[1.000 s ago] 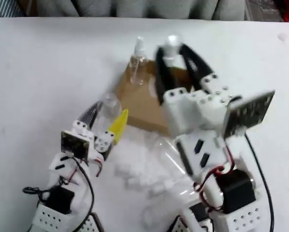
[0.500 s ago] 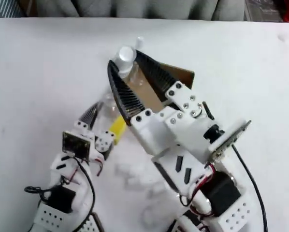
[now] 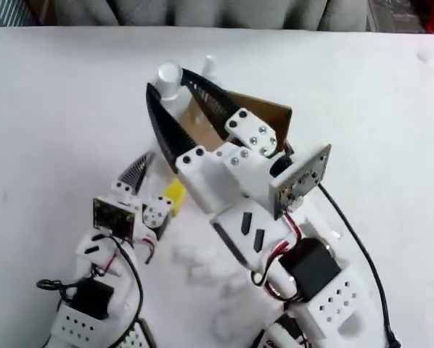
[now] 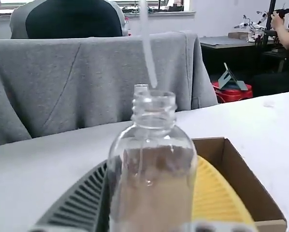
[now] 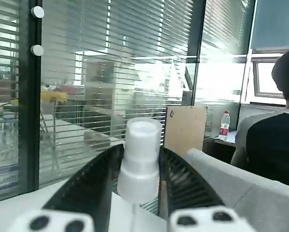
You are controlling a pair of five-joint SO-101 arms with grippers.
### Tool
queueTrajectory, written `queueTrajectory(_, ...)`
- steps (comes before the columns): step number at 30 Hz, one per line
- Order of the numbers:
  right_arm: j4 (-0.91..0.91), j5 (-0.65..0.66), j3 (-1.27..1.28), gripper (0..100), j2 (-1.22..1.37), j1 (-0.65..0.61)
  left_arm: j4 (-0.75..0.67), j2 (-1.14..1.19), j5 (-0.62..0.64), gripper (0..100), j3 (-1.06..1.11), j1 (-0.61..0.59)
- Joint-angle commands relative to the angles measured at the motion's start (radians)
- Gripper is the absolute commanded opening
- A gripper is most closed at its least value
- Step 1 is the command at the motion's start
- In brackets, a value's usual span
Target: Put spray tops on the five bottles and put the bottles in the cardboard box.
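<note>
**Spray top held over an open bottle beside the box**

At the left of the high view, the left arm lies low on the white table [image 3: 57,94]. The left gripper [image 4: 153,188] holds a clear bottle [image 4: 151,140] upright. Its grey finger [image 4: 81,203] presses one side and its yellow finger [image 4: 217,193] the other, drawn in narrow on the bottle's body. The bottle's threaded neck ends in an open mouth. A thin clear tube [image 4: 148,48] hangs down from above, a little tilted, with its lower end right at the rim of that mouth. Whether the end has gone inside cannot be told.

Between the two arm bases, a heap of small white pieces [image 3: 199,264] lies on the table, too blurred to name.

Next comes the right gripper [image 3: 169,81], stretched across from the lower right to a spot over the held bottle. Its two black fingers [image 5: 89,191] pinch a white spray top [image 5: 139,159] upright between their tips, and the tube runs down from it.

Just beyond those fingers shows the white top of a second bottle [image 3: 210,65]. Its body is mostly hidden behind the gripper, and I cannot tell if it stands inside the box.

The cardboard box [image 3: 271,114] sits open on the table to the right of the held bottle. It is just beside the yellow finger and largely under the right arm. A black cable [image 3: 362,254] trails from that arm toward the table's near edge.
</note>
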Motion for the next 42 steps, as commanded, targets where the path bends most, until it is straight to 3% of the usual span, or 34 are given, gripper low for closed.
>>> queueTrajectory(1,-0.013,0.011,-0.006,1.6,0.004,-0.004,-0.032,-0.018,0.009,2,-0.003,0.005)
queueTrajectory(16,0.102,0.012,-0.058,1.6,0.131,-0.004,-0.034,-0.018,0.009,2,-0.003,0.005)
queueTrajectory(30,0.725,0.014,-0.473,1.9,0.371,-0.004,-0.029,-0.018,0.009,2,-0.003,0.005)
queueTrajectory(36,0.817,0.012,-0.534,18.0,0.403,-0.005,-0.028,-0.018,0.009,2,-0.003,0.005)
queueTrajectory(42,0.812,0.005,-0.545,19.2,0.390,-0.001,-0.028,-0.018,0.009,2,-0.003,0.005)
